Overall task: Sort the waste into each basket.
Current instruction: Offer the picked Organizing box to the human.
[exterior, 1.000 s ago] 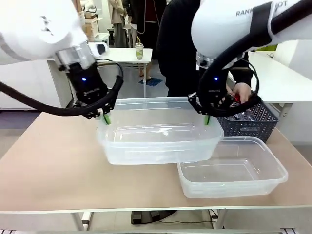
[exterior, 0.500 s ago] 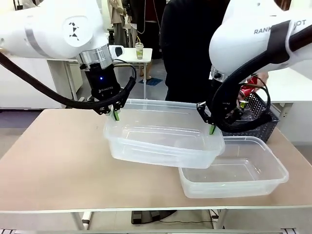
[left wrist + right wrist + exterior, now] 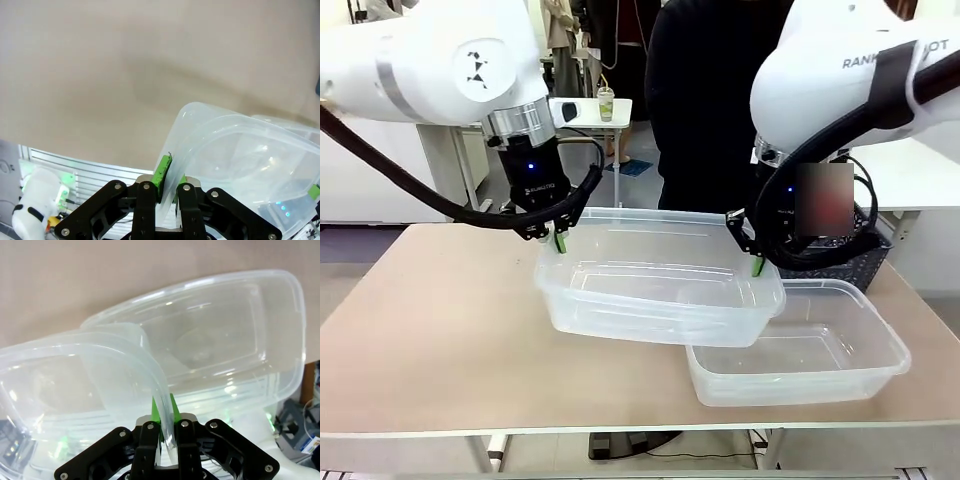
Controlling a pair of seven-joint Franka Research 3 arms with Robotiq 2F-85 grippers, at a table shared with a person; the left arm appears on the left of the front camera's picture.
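Both claws are clamped on the large see-through colourless rectangular plastic tub (image 3: 660,312). My left gripper (image 3: 558,243) pinches the lipped rim at its left short end and my right gripper (image 3: 757,265) pinches the rim at the opposite end; both wrist views show green pads on either side of the thin wall. The tub hangs between my arms over the beige table (image 3: 430,330), a bit tilted with the right end lower. That end overlaps the far left corner of the smaller clear plastic tub (image 3: 880,345) sitting on the table; can't tell if they touch. Both tubs look empty. A dark lattice plastic basket (image 3: 845,262) sits behind my right arm, near the person in black (image 3: 705,120). Handling call: the tub is light, smooth and fairly slippery, and the wall is flexible; it bows at the pads in the left wrist view. Two narrow pinches mean it can pivot or twist if my arms drift out of sync, and pulling the ends apart could pop the rim out. Best hold is what I have: mid short side, pads deep enough that the lip catches. Set-down needs level, matched motion, clear of the small tub's rim.
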